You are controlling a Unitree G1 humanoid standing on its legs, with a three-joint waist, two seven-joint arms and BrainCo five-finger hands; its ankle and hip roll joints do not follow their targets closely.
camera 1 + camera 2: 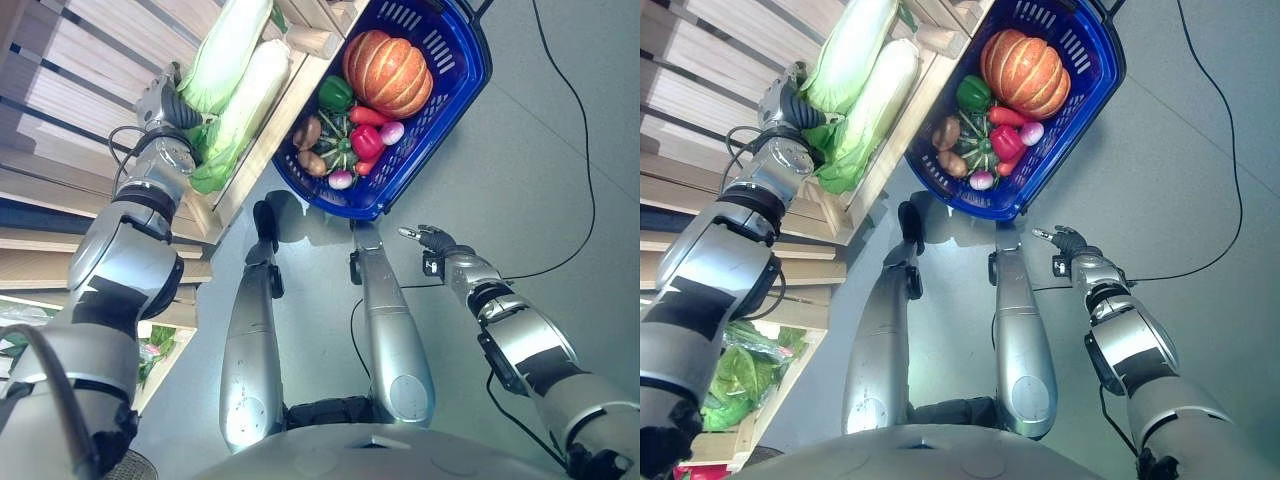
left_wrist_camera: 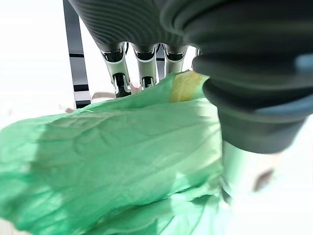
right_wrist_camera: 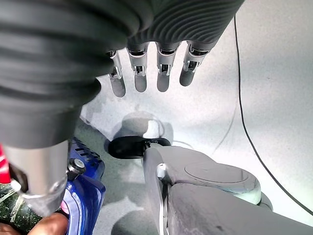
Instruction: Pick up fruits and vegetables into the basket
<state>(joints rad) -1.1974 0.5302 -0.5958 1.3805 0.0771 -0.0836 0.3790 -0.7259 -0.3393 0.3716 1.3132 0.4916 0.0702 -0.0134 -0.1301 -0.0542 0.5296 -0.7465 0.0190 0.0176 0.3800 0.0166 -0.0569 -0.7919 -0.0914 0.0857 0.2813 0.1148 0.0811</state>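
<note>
Two long napa cabbages (image 1: 245,95) lie side by side in a wooden crate (image 1: 272,128) on the shelf. My left hand (image 1: 163,100) is at their green leafy ends. In the left wrist view a green cabbage leaf (image 2: 122,156) lies against my left hand (image 2: 137,19) and fills the lower left. A blue basket (image 1: 470,80) stands on the floor beside the crate. It holds a pumpkin (image 1: 388,72), a green pepper (image 1: 335,93), a red pepper (image 1: 365,142), a potato (image 1: 306,131) and other small vegetables. My right hand (image 1: 432,240) hangs open over the floor, below the basket and apart from it, holding nothing.
Wooden slatted shelves (image 1: 60,60) fill the left side. A lower shelf holds bagged leafy greens (image 1: 735,385). Grey floor (image 1: 530,170) spreads to the right of the basket. The basket's blue corner (image 3: 85,183) is near my right hand.
</note>
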